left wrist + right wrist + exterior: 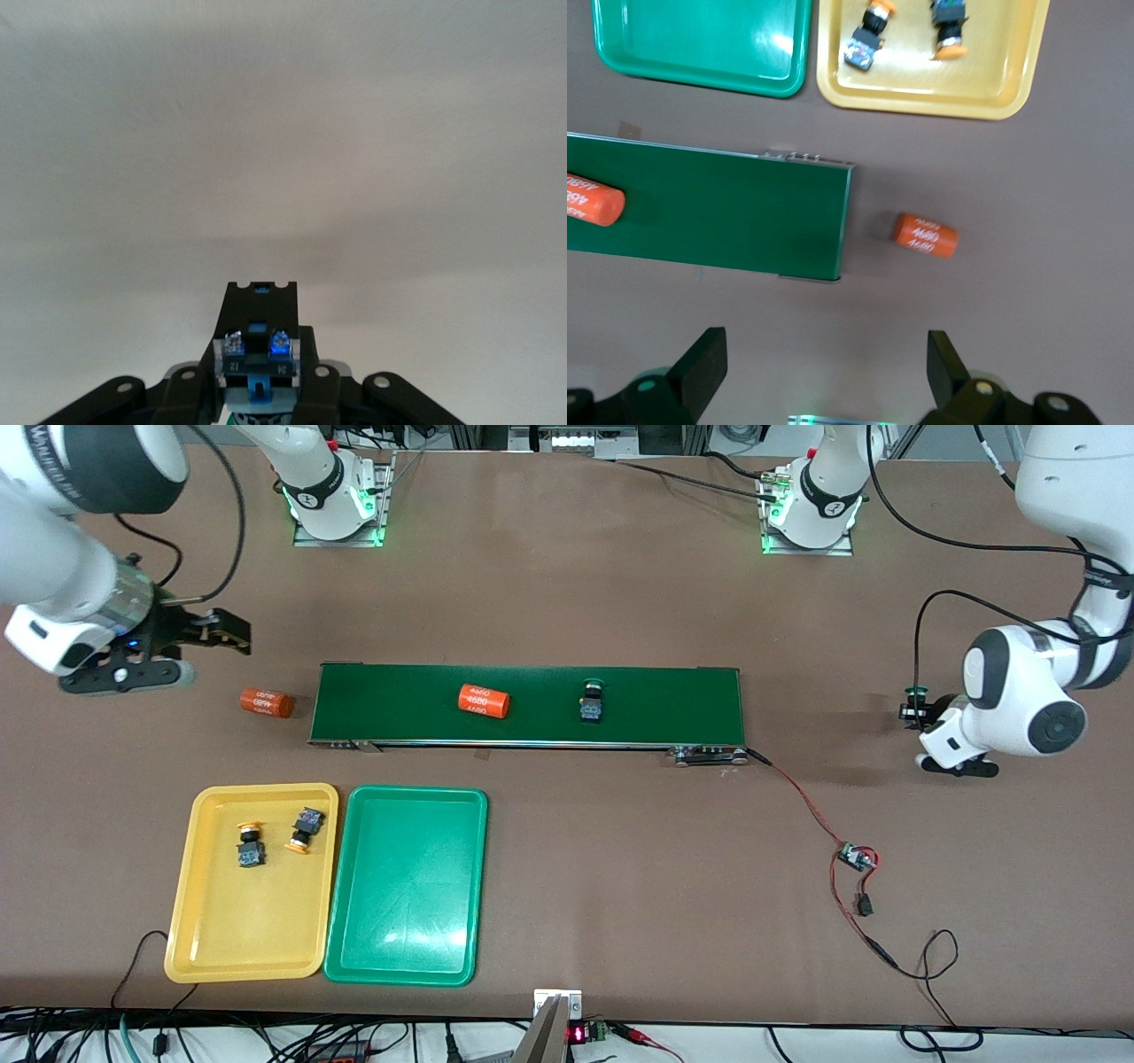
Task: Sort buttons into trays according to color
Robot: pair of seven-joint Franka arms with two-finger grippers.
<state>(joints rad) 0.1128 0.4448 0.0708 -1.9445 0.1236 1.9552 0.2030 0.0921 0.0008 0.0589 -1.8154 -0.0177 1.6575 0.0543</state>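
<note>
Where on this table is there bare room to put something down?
The shallow green plastic tray holds nothing. Bare brown tabletop runs from it to the red wire. The shallow yellow plastic tray is crowded at its belt end by two yellow-capped buttons; its nearer half is free.

Green tray (407, 886) lies bare — 2 buttons (251, 845) crowd yellow tray (252, 948).

Glossy plastic green tray (407, 948), yellow tray (221, 939); matt brown table (620, 868).

Brown table (567, 602), seemingly evenly lit
</note>
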